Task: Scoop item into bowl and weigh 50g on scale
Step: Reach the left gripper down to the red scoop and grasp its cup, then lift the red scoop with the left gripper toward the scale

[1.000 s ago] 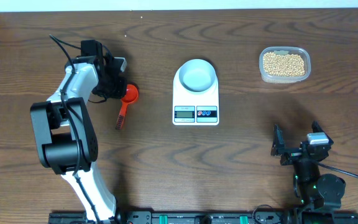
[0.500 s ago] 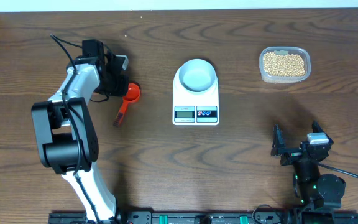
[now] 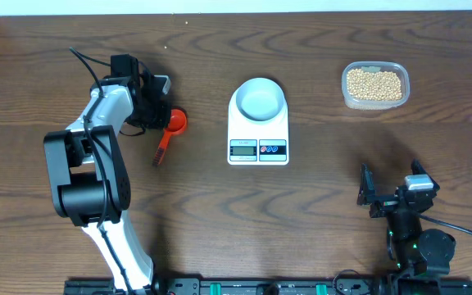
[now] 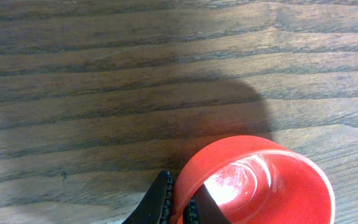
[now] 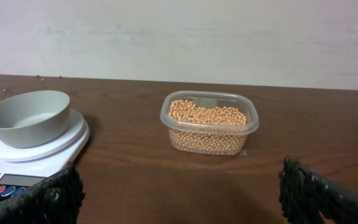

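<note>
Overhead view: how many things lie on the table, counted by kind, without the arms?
Red scoop: 1
Bowl: 1
Scale: 1
Clear tub of beans: 1
Total: 4

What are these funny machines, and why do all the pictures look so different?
They are two robot arms at a wooden table. One picture looks down from above. The other two come from little cameras on each arm's wrist. On the table are a white scale with a pale bowl on it, and a clear tub full of beans. The left gripper is pinching the rim of a red scoop. The right gripper is wide open and holds nothing.
</note>
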`<state>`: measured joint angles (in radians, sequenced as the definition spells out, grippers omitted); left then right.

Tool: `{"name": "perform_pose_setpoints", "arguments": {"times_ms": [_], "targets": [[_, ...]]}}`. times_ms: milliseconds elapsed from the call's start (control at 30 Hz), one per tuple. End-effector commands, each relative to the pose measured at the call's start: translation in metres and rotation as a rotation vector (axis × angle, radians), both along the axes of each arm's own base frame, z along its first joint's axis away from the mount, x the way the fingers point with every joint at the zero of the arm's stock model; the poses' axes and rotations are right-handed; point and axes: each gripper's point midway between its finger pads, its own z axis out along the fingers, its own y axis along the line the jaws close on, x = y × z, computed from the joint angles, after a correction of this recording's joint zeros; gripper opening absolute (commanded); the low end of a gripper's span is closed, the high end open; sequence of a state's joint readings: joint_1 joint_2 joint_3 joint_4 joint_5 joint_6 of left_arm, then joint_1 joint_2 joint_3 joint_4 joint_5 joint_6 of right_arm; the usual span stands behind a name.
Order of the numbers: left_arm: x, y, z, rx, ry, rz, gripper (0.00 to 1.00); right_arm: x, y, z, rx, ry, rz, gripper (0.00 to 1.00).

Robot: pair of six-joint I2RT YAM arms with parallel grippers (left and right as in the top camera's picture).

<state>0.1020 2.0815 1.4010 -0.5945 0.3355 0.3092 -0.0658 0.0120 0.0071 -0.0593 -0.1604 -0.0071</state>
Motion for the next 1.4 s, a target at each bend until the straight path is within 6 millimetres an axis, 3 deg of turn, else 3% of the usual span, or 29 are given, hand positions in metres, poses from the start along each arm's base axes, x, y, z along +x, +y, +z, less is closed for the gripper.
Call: {"name": "perform_pose_setpoints", "arguments": {"times_ms": [0,167,367,533,700,800,933,1067,1233,1367], "targets": [[-0.002,-0.001,-0.009,-0.021,0.032,0.064,0.07,0.0,0.002,0.0,0.014,0.001,0.006,0.99],[0.013,0.0,0.02,-0.063,-0.004,0.234,0.07,0.0,0.002,0.0,0.013,0.001,0.006,0.99],[0.029,0.002,0.093,-0.182,-0.103,0.53,0.07,0.0,0.002,0.0,0.013,0.001,0.006,0.99],[0.027,0.002,0.158,-0.353,-0.15,0.824,0.07,0.0,0.002,0.0,0.013,0.001,0.006,0.99],[0.017,-0.004,0.196,-0.542,-0.101,1.113,0.07,0.0,0.002,0.0,0.013,0.001,0.006,0.99],[0.012,-0.018,0.206,-0.618,-0.051,1.199,0.07,0.0,0.002,0.0,0.013,0.001,0.006,0.99],[0.01,-0.046,0.207,-0.647,-0.005,1.186,0.07,0.0,0.002,0.0,0.011,0.001,0.005,0.99],[0.006,-0.073,0.207,-0.653,0.024,1.145,0.07,0.001,-0.002,0.013,-0.032,-0.059,-0.015,0.99],[0.002,-0.096,0.207,-0.669,0.061,1.136,0.07,0.0,-0.002,0.008,-0.028,-0.039,-0.013,0.99],[0.0,-0.115,0.21,-0.686,0.068,1.107,0.07,-0.002,0.014,0.017,0.046,-0.067,0.08,0.99]]}}
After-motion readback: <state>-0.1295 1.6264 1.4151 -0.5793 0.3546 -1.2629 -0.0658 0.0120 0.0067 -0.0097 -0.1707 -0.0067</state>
